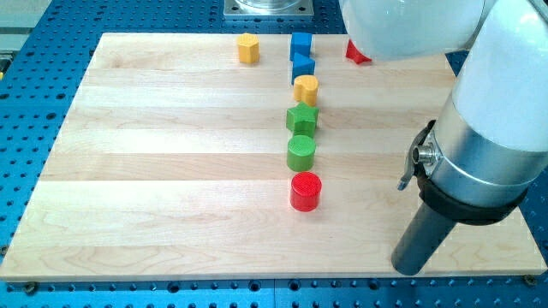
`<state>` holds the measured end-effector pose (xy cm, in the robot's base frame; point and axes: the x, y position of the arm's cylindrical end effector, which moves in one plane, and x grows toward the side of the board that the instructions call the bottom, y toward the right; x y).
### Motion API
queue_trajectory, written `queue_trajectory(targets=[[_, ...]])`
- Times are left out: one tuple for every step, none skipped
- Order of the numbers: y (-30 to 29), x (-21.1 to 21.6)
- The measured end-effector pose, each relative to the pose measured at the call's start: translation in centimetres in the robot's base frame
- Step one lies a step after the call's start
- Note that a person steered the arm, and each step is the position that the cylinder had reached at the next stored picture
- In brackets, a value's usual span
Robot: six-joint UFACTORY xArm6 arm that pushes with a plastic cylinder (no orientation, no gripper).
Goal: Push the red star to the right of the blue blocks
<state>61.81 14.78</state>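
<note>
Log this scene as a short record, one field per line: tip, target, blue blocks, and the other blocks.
tip: my tip near the view's bottom right, apart from every block
target: red block at the view's top, partly hidden by the arm, right of the blue blocks
blue blocks: blue cube above a second blue block
column below: yellow cylinder, green star, green cylinder, red cylinder
apart: yellow hexagon, top left

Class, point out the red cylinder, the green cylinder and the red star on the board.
red cylinder (305,185): camera view, round top face.
green cylinder (300,147): camera view, top face.
red star (356,56): camera view, visible corner beneath the arm.
</note>
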Motion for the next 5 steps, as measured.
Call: queue_trajectory(targets=[[0.0, 0.0], [0.0, 0.1], [0.1, -0.3], [-0.3, -0.2], [4.3, -8.0]])
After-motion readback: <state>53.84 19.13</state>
